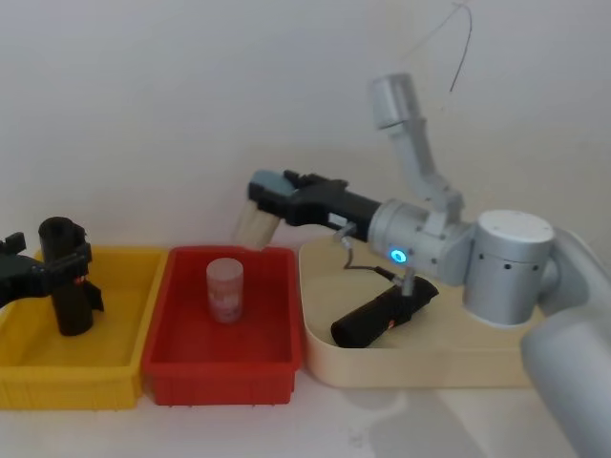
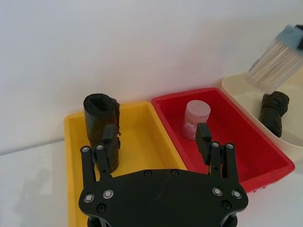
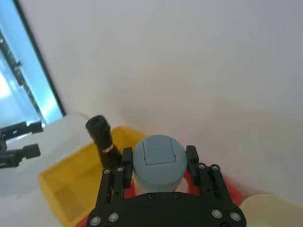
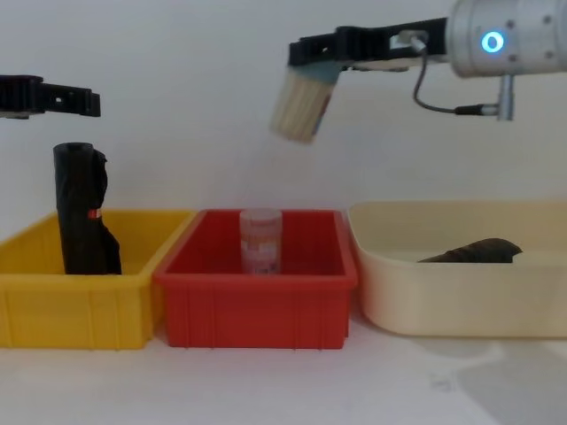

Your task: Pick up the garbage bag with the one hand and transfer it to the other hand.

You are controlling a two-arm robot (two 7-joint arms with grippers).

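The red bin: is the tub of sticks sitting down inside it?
No, the tub of sticks hangs in the air above the red bin, clamped by the right gripper, and the bin holds a small bottle.

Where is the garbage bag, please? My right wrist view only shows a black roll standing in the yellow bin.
Observer: The garbage bag lies on its side in the cream tray, on the robot's right. That puts it well away from the left gripper, which hangs open over the yellow bin.
Operator: Thank you. What is in the red bin under my gripper?
Observer: A small clear jar stands upright in the red bin. It is below the right gripper, which is shut on a tub of sticks.
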